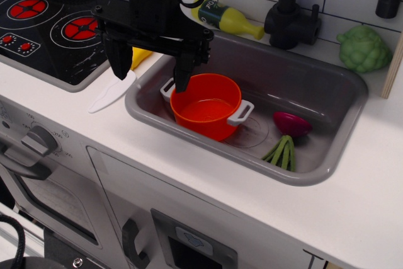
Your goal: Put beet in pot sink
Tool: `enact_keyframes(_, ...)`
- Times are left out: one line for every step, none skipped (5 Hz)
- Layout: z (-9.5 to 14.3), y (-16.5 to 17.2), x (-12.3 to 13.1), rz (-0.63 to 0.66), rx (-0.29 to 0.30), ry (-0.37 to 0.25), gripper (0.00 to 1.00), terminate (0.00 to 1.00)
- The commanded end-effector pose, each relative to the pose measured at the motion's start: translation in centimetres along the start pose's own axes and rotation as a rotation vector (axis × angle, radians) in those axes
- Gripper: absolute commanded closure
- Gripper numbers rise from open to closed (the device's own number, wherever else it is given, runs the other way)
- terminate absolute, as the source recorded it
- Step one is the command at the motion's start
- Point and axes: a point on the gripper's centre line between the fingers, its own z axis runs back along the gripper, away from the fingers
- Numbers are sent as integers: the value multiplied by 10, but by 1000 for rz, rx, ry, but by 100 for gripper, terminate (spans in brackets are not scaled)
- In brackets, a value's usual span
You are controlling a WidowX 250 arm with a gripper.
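The beet (291,124) lies on the floor of the grey sink (327,102), at its right side, with its green stalks pointing toward the front rim. The orange pot (206,105) stands upright in the left half of the sink, empty, with two white handles. My gripper (150,70) is open and empty above the sink's left rim, to the left of the pot. One finger (182,72) hangs just over the pot's left rim, the other (117,61) is above the counter. The beet is well to the right of the gripper.
A white toy knife (113,91) lies on the counter left of the sink. A toy stove (50,29) is at the far left. A yellow bottle (228,19), a black faucet (293,14) and a bumpy light-green vegetable (363,48) sit behind the sink.
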Motion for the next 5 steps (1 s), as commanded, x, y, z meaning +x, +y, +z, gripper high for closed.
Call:
enact_keyframes(0,0,0,0,0,0,0,0)
enact_keyframes(-7,-31,5,11,-54,36,0,0)
enact_keyframes(-12,-60,9,21,-125,57,0,0)
enact_keyframes(-14,-87,7,41,-183,46,0,0)
enact_keyframes(-22,-106,4,47,-217,41,0,0)
